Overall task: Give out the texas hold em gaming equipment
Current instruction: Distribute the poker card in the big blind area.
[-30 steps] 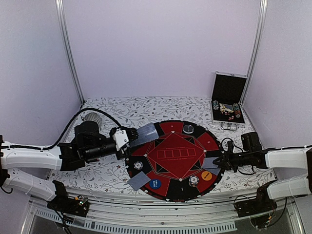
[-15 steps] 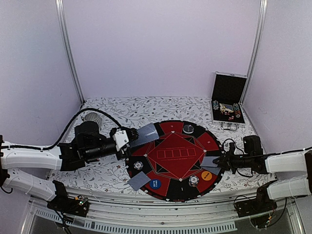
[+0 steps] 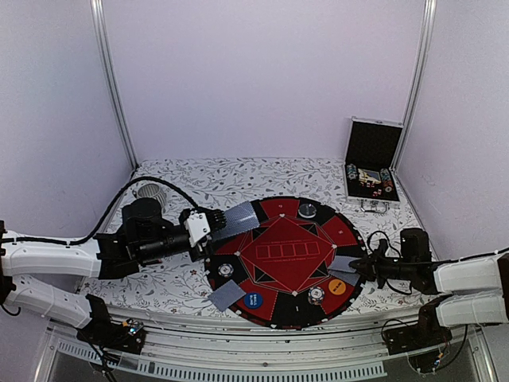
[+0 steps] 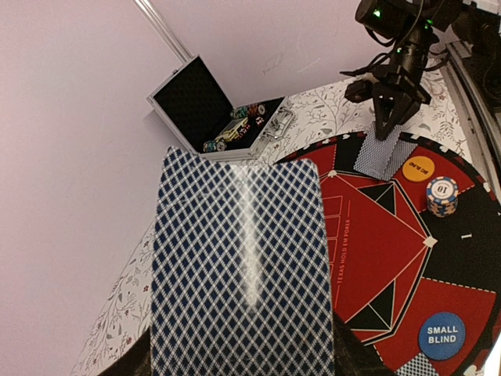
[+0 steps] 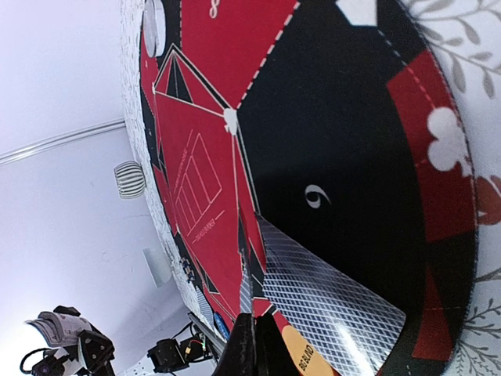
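My left gripper [image 3: 210, 225] is part open around playing cards [image 3: 239, 216] held over the round mat's far-left edge. In the left wrist view their diamond-patterned back [image 4: 239, 258] fills the lower middle of the frame and hides the fingers. My right gripper [image 3: 356, 269] is shut, its tips [image 5: 262, 345] at the outer edge of two face-down cards [image 3: 343, 267] on the mat's right side; a card's edge is pinched between the fingers. Another card [image 3: 226, 295] lies at the near left. The blue disc [image 3: 253, 300] and orange disc [image 3: 337, 287] lie near the front, with chip stacks [image 3: 316, 294] beside them.
The red-and-black mat [image 3: 283, 255] covers the table's middle. More chips sit at its left [image 3: 227, 270] and far side [image 3: 307, 210]. An open black case [image 3: 371, 163] stands at the back right. A ribbed grey cup [image 3: 151, 192] sits at the back left.
The right arm has dropped lower and drawn slightly right, its shut tips staying at the cards' edge. The left arm and its cards have not moved.
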Robot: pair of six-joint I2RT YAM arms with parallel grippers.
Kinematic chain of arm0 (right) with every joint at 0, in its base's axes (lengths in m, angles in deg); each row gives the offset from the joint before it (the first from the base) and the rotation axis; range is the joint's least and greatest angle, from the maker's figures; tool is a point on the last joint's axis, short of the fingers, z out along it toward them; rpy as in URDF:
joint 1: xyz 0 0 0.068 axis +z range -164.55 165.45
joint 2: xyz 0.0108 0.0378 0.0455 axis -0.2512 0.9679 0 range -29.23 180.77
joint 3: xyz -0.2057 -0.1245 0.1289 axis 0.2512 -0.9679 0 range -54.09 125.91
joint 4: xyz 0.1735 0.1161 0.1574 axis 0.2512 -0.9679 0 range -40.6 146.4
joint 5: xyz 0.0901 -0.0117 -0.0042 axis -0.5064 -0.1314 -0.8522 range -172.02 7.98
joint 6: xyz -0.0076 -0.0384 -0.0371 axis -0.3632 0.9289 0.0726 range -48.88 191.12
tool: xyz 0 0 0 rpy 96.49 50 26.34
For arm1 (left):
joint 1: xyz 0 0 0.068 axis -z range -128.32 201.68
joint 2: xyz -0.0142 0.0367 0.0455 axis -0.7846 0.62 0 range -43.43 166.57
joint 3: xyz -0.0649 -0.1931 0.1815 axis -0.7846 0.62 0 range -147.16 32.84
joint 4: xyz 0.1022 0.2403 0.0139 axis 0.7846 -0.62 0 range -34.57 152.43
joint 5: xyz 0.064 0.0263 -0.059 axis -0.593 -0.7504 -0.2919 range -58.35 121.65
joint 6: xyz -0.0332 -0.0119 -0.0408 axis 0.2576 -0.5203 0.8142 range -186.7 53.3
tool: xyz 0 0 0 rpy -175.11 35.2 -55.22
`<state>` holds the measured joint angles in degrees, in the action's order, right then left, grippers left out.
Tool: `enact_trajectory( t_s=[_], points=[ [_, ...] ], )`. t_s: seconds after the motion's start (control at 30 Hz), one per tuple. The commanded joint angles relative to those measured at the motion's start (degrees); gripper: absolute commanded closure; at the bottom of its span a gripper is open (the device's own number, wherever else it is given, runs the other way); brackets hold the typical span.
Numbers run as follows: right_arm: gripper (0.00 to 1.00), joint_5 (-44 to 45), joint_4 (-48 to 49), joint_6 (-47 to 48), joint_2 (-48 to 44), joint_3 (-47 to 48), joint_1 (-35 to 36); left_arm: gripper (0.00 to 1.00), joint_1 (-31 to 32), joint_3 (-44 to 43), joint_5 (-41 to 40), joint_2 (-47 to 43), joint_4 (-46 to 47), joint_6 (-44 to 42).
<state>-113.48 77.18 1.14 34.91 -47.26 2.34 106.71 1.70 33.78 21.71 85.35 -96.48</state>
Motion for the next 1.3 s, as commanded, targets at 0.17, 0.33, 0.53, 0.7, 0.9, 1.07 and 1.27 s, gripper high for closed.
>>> enact_trajectory(
  t_s=[0.17, 0.33, 0.53, 0.7, 0.9, 1.07, 1.27],
  points=[
    [0.98, 0.1, 5.6, -2.9, 2.3, -0.8, 1.2, 0.47, 0.9, -1.4, 0.0, -0.2, 0.7, -0.2],
    [0.93, -0.2, 6.1, -3.0, 3.5, -0.9, 1.4, 0.47, 0.9, -1.3, -0.3, -0.5, 0.6, -0.3],
    [0.74, -0.4, 4.4, -3.0, 2.0, -0.7, 1.4, 0.47, 0.8, -1.4, -0.2, -0.5, 0.6, -0.3],
    [0.62, 1.7, -0.8, -2.4, -2.1, -0.4, 1.4, 0.47, 0.9, -1.3, -0.2, -0.5, 0.6, -0.3],
    [0.39, 4.3, -8.4, -2.1, -8.3, 0.7, 1.4, 0.47, 1.0, -1.4, 0.1, -0.5, 0.6, -0.2],
    [0.20, 7.9, -17.2, -0.5, -12.7, 3.6, 1.4, 0.47, 0.9, -1.4, 0.1, -0.6, 0.5, -0.2],
    [0.11, 17.8, -28.6, 3.4, -20.9, 9.5, 1.3, 0.47, 1.0, -1.4, 0.1, -0.7, 0.4, -0.4]
  ],
)
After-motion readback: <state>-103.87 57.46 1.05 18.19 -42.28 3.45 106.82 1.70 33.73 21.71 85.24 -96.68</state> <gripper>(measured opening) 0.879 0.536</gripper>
